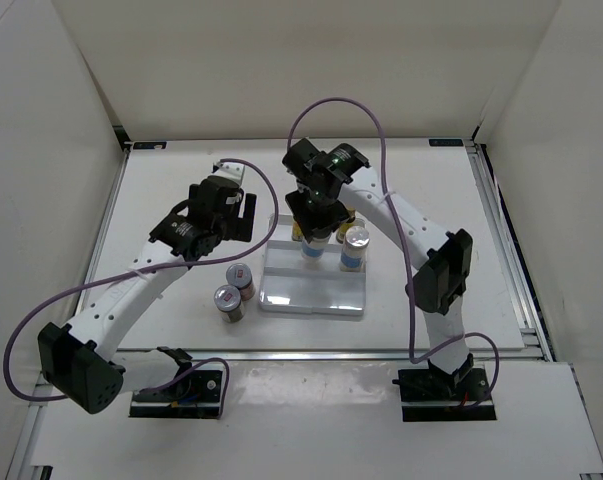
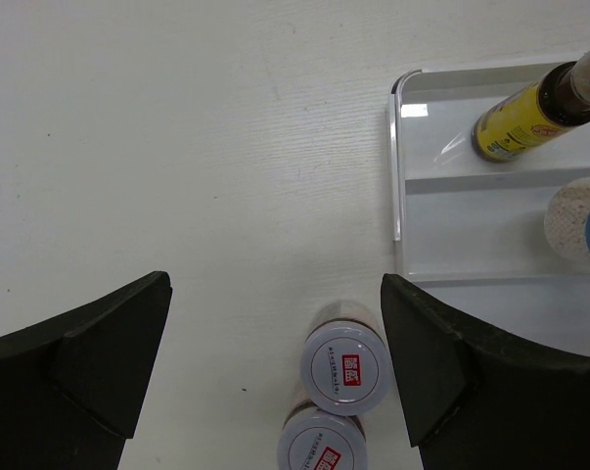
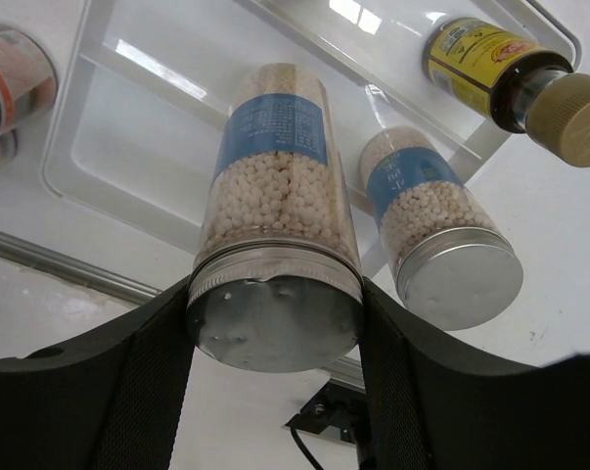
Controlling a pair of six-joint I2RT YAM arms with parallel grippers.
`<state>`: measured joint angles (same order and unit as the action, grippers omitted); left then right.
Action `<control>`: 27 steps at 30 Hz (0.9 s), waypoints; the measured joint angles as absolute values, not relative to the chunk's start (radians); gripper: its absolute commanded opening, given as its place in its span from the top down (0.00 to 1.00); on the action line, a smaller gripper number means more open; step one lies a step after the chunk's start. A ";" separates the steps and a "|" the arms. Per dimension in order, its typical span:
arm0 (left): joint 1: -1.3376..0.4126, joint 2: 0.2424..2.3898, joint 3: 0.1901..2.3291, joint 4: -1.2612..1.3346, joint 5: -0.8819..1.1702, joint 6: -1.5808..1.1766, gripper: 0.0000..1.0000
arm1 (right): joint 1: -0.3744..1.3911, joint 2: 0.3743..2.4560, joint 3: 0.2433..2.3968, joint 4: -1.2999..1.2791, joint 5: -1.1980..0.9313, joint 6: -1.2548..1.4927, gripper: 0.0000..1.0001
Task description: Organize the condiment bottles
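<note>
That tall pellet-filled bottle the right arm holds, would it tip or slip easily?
Likely tippy: the tall bottle is slender and filled nearly to the top. Its smooth clear wall may slip, though it looks rigid.

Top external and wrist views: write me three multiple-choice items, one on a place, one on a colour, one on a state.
1. Where do the two short jars stand?
A. in the tray
B. on the table, left of the tray
C. in the left gripper

2. What colour is the label on the bottle in the right gripper?
A. red
B. blue
C. green

3. How is the left gripper?
A. open, gripping nothing
B. shut on a jar
C. shut on a yellow bottle

Answers:
1. B, both sit on bare table beside the tray's edge.
2. B, a blue band wraps it.
3. A, its fingers are spread wide.
</note>
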<state>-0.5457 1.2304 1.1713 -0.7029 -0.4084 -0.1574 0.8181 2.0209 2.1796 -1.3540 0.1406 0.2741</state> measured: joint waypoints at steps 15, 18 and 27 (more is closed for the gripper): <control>-0.546 1.225 1.171 -0.704 -0.409 -0.153 0.01 | 0.839 2.090 2.130 -1.353 0.155 0.225 0.99; -0.546 1.215 1.167 -0.704 -0.408 -0.153 0.01 | 0.843 2.118 2.123 -1.347 0.156 0.223 0.63; -0.546 1.163 1.109 -0.717 -0.319 -0.137 0.01 | 0.843 2.120 2.201 -1.349 0.184 0.236 0.01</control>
